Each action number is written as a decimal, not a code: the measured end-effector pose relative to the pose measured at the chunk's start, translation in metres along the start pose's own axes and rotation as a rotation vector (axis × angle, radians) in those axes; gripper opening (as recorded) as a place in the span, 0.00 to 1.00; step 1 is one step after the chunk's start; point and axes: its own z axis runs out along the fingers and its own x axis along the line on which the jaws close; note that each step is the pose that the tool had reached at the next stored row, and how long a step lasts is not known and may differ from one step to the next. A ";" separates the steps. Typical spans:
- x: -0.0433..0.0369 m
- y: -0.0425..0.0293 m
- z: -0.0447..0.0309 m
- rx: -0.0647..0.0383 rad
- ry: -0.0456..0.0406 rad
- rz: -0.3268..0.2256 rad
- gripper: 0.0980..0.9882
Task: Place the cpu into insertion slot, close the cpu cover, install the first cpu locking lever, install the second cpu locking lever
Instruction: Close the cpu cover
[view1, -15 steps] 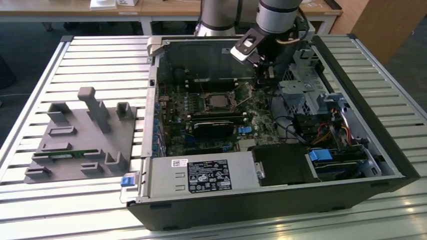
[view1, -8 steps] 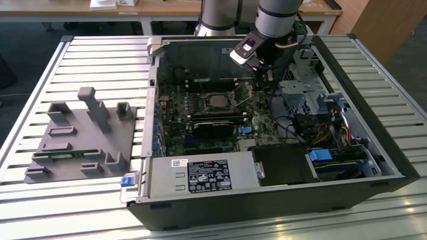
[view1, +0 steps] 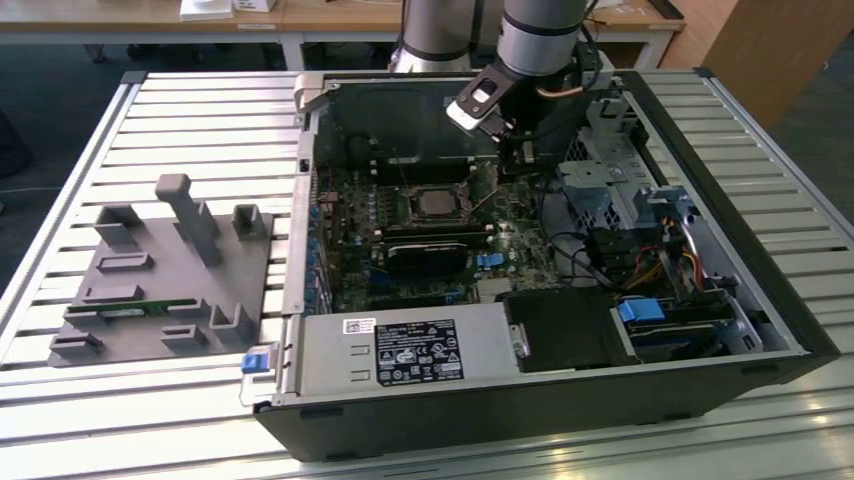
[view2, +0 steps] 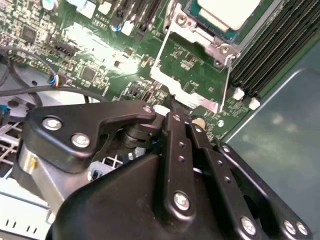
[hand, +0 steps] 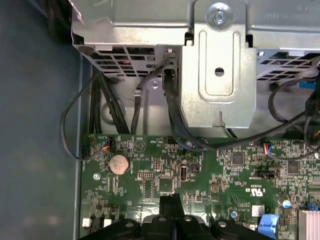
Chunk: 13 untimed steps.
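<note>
The cpu (view2: 226, 10) lies pale and flat in the slot (view1: 407, 203) on the green board (hand: 225, 175) of an open case (view1: 534, 420) on a slatted desk (view1: 200, 120). In the second wrist view, the cover (view2: 182, 89) looks swung back beside the slot rather than over the chip, with bare board showing through its window. A thin wire lever (view2: 228, 75) runs along one edge of it.

The gripper (hand: 170, 200) hangs low over the board just beside the cover's free edge. Its jaws look pressed together with nothing between them. In the exterior view the arm reaches down at the slot's right, near a bundle of cables (view1: 587, 250). A grey fixture tray (view1: 160, 270) sits well apart at the exterior view's left.

The risk lies in the thin frame. A push off its edge could let the closed tips slip onto the small parts of the board. If the cover is brought down on a chip not sitting square, it could bend the contacts beneath. The arm's housing could also snag the nearby cables.
</note>
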 end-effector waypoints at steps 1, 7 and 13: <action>0.0000 -0.0005 0.0001 0.000 0.0001 0.000 0.01; 0.0001 -0.0057 0.0000 0.000 0.0000 0.000 0.01; 0.0001 -0.0097 -0.0001 -0.001 -0.0001 0.000 0.01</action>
